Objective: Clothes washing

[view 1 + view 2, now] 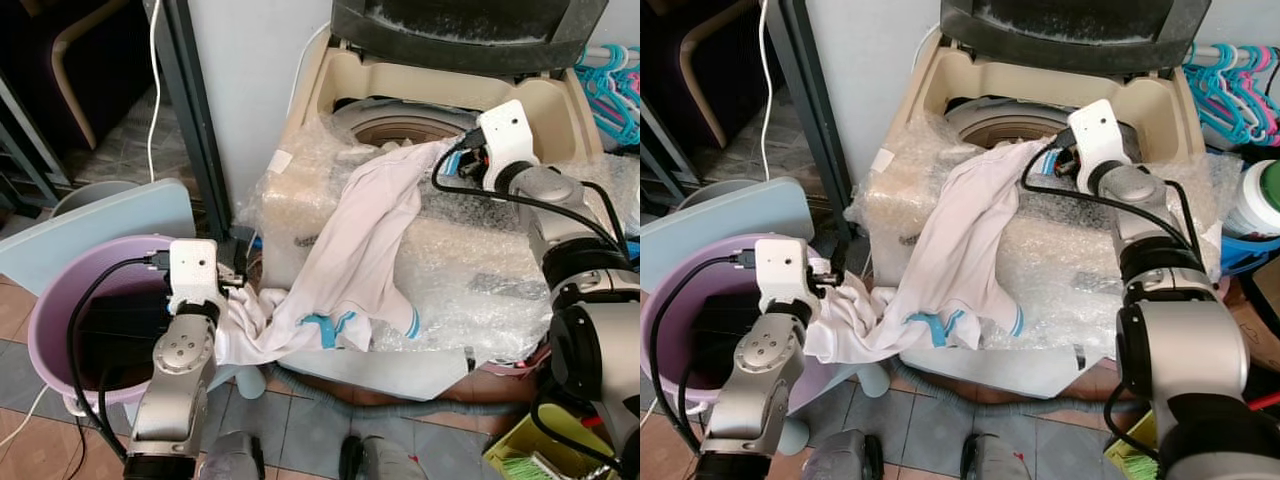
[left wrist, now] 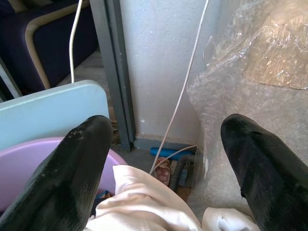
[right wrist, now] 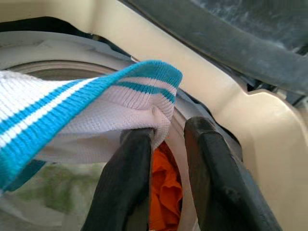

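Observation:
A white shirt [image 1: 370, 230] with blue trim hangs down the front of the top-loading washer [image 1: 330, 70], from the drum opening [image 1: 400, 125] to the purple basin [image 1: 45, 310]. My right gripper [image 1: 455, 160] is at the drum's rim, partly open, with the shirt's blue-striped hem [image 3: 96, 96] against its left finger. Orange cloth [image 3: 163, 187] lies in the drum below the right gripper [image 3: 168, 134]. My left gripper [image 1: 235, 285] is by the basin's rim, open. The shirt's bunched lower end [image 2: 144, 207] lies between and under its spread fingers [image 2: 72, 168].
Bubble wrap [image 1: 480, 250] covers the washer's front and top. The washer lid [image 1: 470, 30] stands open behind. A pale blue board [image 1: 100, 225] leans behind the basin. Plastic hangers [image 1: 610, 80] hang at the right. A dark door frame [image 1: 190, 120] and a white cable [image 2: 178, 96] are on the left.

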{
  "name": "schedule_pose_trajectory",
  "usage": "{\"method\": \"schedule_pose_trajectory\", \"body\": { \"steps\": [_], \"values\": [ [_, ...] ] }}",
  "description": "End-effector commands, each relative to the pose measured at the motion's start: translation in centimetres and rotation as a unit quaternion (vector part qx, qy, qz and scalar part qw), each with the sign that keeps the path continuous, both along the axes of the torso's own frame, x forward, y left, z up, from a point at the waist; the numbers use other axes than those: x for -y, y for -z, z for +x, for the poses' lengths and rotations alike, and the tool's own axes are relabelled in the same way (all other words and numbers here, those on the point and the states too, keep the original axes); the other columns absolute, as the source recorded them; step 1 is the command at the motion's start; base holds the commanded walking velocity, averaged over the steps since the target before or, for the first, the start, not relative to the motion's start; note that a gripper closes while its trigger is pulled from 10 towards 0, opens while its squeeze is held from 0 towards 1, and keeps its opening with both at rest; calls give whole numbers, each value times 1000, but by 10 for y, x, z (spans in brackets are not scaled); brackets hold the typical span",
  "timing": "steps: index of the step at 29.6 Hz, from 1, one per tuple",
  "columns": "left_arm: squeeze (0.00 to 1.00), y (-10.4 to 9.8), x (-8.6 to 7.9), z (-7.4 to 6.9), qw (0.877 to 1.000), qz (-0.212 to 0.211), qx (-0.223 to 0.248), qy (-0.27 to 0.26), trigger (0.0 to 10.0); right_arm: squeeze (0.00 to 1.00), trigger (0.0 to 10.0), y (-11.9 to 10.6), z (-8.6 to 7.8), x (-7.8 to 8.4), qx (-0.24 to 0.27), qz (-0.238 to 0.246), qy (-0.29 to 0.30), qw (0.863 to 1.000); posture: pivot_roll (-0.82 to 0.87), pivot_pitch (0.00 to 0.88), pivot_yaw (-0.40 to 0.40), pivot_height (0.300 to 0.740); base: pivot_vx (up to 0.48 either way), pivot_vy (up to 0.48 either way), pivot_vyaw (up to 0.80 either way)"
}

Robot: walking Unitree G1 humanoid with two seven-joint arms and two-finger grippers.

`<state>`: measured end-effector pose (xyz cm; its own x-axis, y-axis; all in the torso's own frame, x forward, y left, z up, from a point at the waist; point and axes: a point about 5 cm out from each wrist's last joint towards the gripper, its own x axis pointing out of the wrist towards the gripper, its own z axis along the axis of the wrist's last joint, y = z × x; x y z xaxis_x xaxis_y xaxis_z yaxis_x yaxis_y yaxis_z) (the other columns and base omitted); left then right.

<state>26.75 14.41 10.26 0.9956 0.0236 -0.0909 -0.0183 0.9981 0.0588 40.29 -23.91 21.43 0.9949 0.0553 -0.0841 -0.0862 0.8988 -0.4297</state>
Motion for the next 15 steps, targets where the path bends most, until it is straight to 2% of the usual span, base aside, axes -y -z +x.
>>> {"method": "schedule_pose_trajectory", "body": {
  "steps": [1, 6, 15],
  "values": [
    [0, -3, 2, 2, 1000, 1, 5, 1, 10000, 0, 0, -19, -1, 12, 51, -14, 31, 998, 5, 100, -32, 740, 0, 0, 0],
    [0, -3, 3, 3, 1000, 0, 5, 1, 10000, 0, 0, -34, -2, 13, 100, -31, 40, 994, 3, 98, -32, 740, 0, 0, 0],
    [0, -3, 4, 3, 1000, -2, 6, 0, 10000, 0, 0, -28, -1, 13, 78, -21, 44, 996, 1, 97, -38, 740, 0, 0, 0]
  ]
}}
